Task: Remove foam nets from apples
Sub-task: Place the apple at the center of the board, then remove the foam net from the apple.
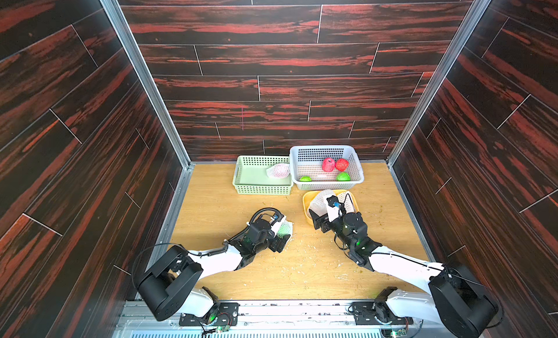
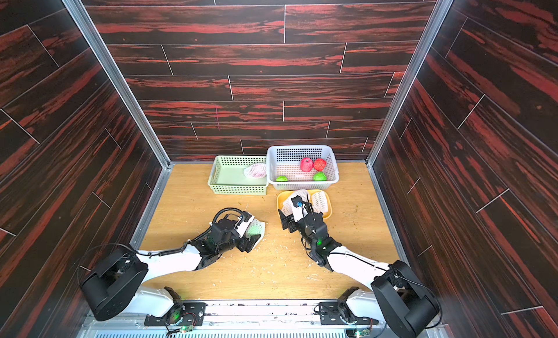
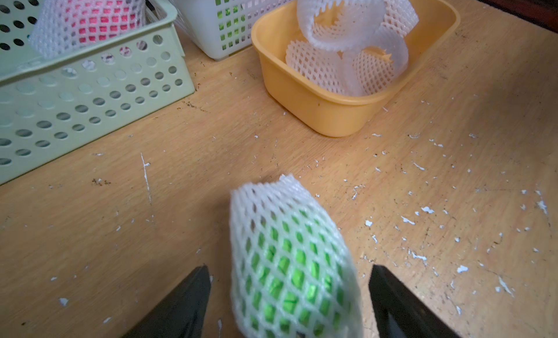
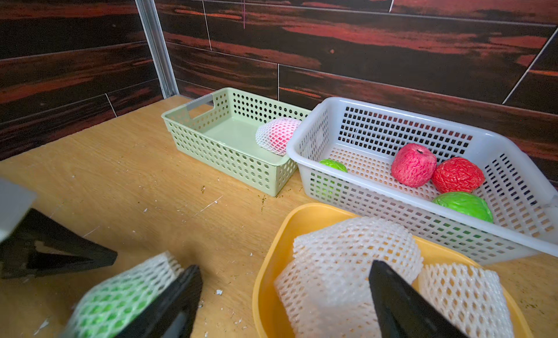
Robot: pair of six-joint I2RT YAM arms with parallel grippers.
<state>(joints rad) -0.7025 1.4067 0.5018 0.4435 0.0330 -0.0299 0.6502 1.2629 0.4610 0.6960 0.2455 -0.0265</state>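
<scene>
A green apple in its white foam net lies on the wooden table between the fingers of my left gripper. The jaws are open, with a gap of table showing on each side of the net. In both top views the same netted apple pokes out beyond the left wrist. My right gripper is open and empty over the near rim of the yellow tub, which holds several empty foam nets. A netted red apple lies in the green basket.
The white basket at the back holds two bare red apples and two bare green apples. It touches the green basket and stands just behind the yellow tub. White foam crumbs litter the table. Dark walls close in three sides.
</scene>
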